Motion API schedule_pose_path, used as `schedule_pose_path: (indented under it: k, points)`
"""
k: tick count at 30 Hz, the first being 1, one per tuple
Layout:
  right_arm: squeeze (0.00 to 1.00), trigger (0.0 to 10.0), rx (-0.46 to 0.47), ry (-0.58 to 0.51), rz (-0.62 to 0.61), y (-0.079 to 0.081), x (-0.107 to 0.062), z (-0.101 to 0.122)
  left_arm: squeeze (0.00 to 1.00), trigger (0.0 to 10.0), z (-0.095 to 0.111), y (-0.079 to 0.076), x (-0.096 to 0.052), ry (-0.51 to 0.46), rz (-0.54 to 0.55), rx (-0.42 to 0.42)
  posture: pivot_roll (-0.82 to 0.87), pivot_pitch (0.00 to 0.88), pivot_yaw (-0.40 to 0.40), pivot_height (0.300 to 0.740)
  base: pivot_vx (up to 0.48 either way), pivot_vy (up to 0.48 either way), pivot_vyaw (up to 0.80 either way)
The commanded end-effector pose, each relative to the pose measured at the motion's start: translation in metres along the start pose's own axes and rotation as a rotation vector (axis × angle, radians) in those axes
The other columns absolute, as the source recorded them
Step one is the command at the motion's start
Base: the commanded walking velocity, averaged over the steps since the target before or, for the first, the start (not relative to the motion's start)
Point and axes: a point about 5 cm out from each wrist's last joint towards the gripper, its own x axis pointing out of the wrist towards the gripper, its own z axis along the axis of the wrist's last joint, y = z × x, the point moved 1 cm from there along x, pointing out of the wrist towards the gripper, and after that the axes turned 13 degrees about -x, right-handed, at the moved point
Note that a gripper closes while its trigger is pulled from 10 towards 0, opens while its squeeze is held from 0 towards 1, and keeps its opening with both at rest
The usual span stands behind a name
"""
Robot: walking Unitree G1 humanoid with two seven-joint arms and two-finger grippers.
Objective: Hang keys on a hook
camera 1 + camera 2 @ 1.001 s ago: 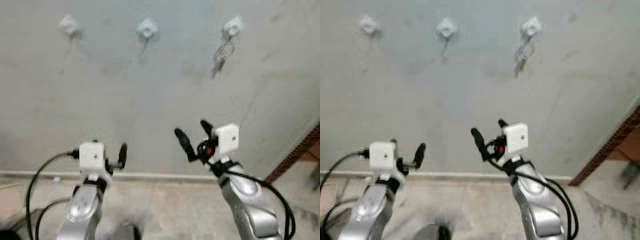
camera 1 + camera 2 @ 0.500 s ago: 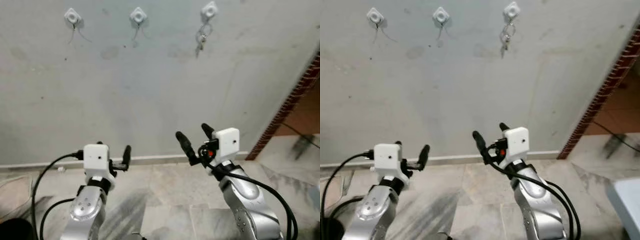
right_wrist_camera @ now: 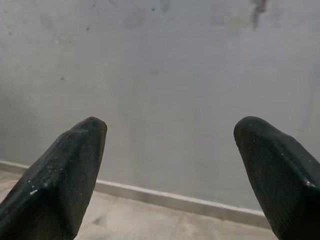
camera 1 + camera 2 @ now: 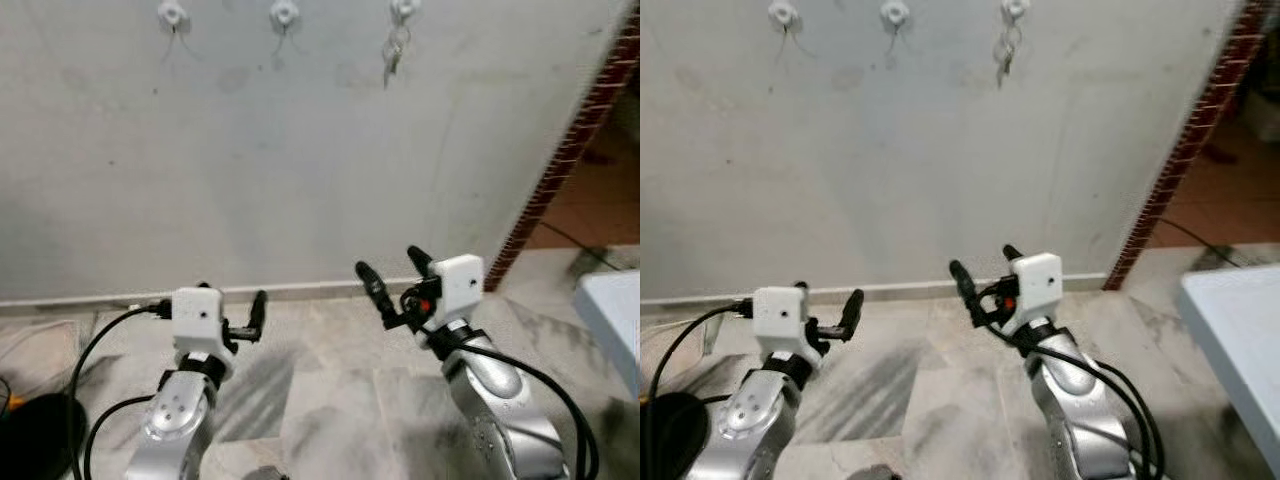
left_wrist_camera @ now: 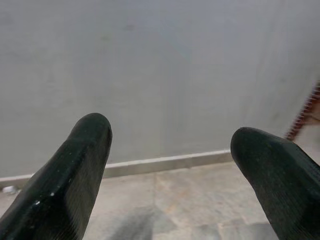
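Both arms are riding low in front of the body over the marble floor (image 4: 330, 400), well below the hooks. The left gripper (image 5: 170, 165) is pointing at the wall (image 4: 300, 170) with its fingers spread wide and nothing between them; the right gripper (image 4: 393, 281) is likewise splayed and empty, also aimed at bare wall above the skirting (image 4: 300, 290). Going further out, the keys (image 4: 393, 52) are hanging on the right-hand hook (image 4: 403, 10), high up the wall and well apart from both grippers. The middle hook (image 4: 284, 13) and the left hook (image 4: 172, 13), in the same row beside it, are each trailing only a thin streak below, too small to identify. Compared with a second ago the whole view is showing more floor, the hooks are sitting nearer the top edge, and a brick edge (image 4: 560, 160) plus a pale blue surface (image 4: 612, 320) are coming in right of the keyed hook, so the camera is pulling back. Arms look unchanged. Judging by this, the hanging is done and the robot is retreating.
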Motion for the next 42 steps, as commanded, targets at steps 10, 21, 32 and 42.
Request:
schedule_pose_path:
  k: [10, 21, 32, 42]
  points:
    - [0.21, 10.0, 0.000, -0.008, 0.014, 0.0047, 0.0021, 0.0031, 0.00, 10.0, 0.0013, 0.0056, -0.0020, -0.003, 0.020, 0.011, 0.03, 0.080, 0.027, 0.740, -0.322, 0.000, 0.00]
    - [0.21, 10.0, -0.003, -0.005, 0.010, 0.0042, 0.0010, 0.0027, 0.00, 10.0, 0.0005, 0.0052, -0.0021, 0.000, 0.016, 0.013, 0.03, 0.081, 0.027, 0.740, -0.327, 0.000, 0.00]
    - [0.21, 10.0, -0.007, -0.005, 0.005, 0.0029, 0.0011, 0.0029, 0.00, 10.0, 0.0000, 0.0049, -0.0006, 0.003, 0.007, 0.017, 0.03, 0.078, 0.028, 0.740, -0.299, 0.000, 0.00]
    - [0.16, 10.0, -0.005, 0.000, 0.009, 0.0030, 0.0014, 0.0024, 0.00, 10.0, 0.0003, 0.0046, 0.0000, -0.004, -0.012, 0.015, 0.02, 0.073, 0.027, 0.740, -0.025, 0.000, 0.00]
